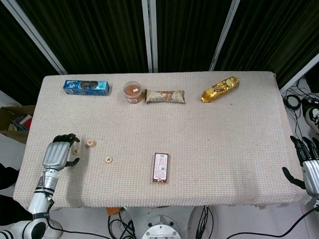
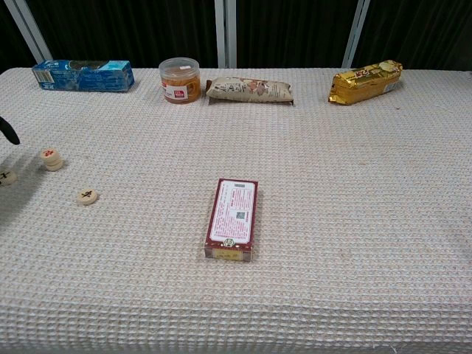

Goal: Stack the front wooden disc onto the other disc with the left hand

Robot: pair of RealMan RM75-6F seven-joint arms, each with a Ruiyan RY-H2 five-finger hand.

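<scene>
Three small wooden discs lie at the table's left. The front disc [image 1: 108, 160] [image 2: 87, 196] sits alone, nearest the front edge. Behind it to the left is a red-marked disc [image 1: 90, 143] [image 2: 51, 158] that looks thicker, perhaps two stacked. A third disc [image 1: 75, 151] [image 2: 6, 177] lies flat on the cloth between the thumb and curved fingers of my left hand [image 1: 58, 153]; nothing visibly touches it. In the chest view only a dark fingertip [image 2: 9, 131] of that hand shows. My right hand [image 1: 310, 161] hangs beyond the table's right edge, fingers spread, holding nothing.
Along the back stand a blue biscuit box [image 1: 86, 87], a small orange jar [image 1: 132, 91], a snack packet [image 1: 165, 97] and a gold packet [image 1: 220, 89]. A red box [image 1: 160, 167] lies flat near the front middle. A cardboard box [image 1: 13, 122] sits on the floor at left.
</scene>
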